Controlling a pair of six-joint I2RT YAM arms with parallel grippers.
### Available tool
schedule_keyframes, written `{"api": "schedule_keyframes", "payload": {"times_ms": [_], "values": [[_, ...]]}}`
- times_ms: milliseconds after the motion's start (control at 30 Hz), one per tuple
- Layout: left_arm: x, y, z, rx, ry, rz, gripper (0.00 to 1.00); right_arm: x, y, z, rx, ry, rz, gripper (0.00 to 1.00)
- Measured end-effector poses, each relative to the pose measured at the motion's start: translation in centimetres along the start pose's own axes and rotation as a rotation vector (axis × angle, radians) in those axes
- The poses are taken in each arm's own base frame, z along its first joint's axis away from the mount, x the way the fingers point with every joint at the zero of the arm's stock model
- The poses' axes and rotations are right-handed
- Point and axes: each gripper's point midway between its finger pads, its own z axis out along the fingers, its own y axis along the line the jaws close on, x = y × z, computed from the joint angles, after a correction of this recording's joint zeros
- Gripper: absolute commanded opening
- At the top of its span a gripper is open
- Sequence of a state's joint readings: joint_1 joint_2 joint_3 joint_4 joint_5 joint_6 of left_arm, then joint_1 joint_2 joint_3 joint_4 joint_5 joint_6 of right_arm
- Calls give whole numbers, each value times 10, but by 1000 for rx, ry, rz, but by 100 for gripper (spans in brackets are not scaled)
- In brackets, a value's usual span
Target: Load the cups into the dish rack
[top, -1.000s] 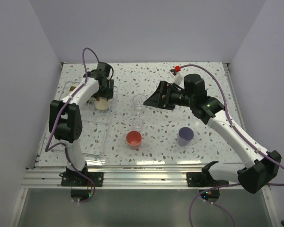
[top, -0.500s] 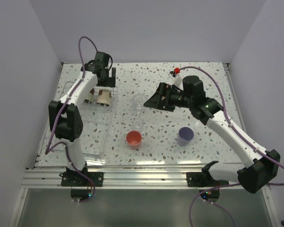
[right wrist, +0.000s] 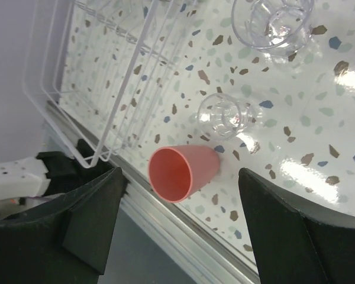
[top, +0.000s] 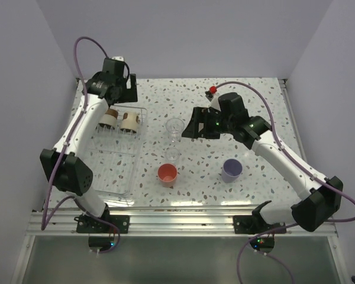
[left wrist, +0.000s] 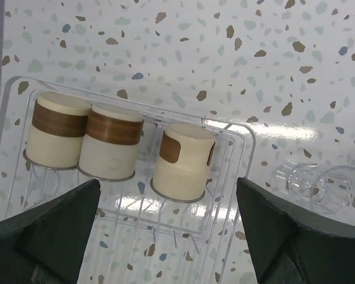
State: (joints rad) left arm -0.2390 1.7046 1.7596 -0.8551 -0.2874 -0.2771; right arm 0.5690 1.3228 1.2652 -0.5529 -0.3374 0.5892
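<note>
- Three cream cups (left wrist: 111, 142) with brown bands are standing upside down in a row at the far end of the dish rack (top: 115, 171). They are smooth, opaque, slightly tapered cylinders, with flat bases up and long axes vertical. The two on the left are sitting close together and the third just beside them.
- The dish rack, a shallow clear plastic tray with rounded corners and thin inner ridges, is lying along the left side of the glossy speckled worktop (top: 248, 100). Its long axis is running from near to far.
- Two clear cups (top: 174, 127), glassy and see-through, are standing mouth up on the worktop to the right of the rack, one behind the other.
- The coral-red cup (top: 167, 173), matte and tapered, is standing mouth up just in front of the nearer clear cup.
- The lavender cup (top: 232, 170) is standing mouth up well apart to the coral-red cup's right.
- The left fingers (left wrist: 53, 231) are hanging spread wide above the far end of the rack, over the cream cups, holding and touching nothing.
- The right fingers (right wrist: 89, 225) are likewise spread wide, hovering near the clear cups and gripping nothing. The coral-red cup is showing between them in the wrist view.
</note>
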Motion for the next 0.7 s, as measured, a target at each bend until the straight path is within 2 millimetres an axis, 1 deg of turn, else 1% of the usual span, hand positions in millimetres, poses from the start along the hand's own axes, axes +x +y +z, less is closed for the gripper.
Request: {"api": "schedule_keyframes", "payload": {"times_ms": [67,167,267,367,400,500,633,700], "values": [[-3,5,-20,9,-36,-20,100,2,1,8,41,30,-54,82],[-5,13,-48,20,-84,-48,100,5,7,25,85,72,-137,82],[0,21,-74,31,-123,-75,100,9,14,45,109,113,-207,78],[11,30,-95,37,-143,-96,100,8,10,63,138,135,-243,75],[17,33,-101,35,-143,-98,100,6,7,70,151,138,-252,72],[34,45,-114,10,-137,-98,100,2,-3,90,188,155,-270,71],[57,60,-123,-24,-113,-101,100,-5,-13,123,225,177,-302,70],[67,65,-128,-32,-104,-116,100,-5,-20,137,246,193,-314,70]]}}
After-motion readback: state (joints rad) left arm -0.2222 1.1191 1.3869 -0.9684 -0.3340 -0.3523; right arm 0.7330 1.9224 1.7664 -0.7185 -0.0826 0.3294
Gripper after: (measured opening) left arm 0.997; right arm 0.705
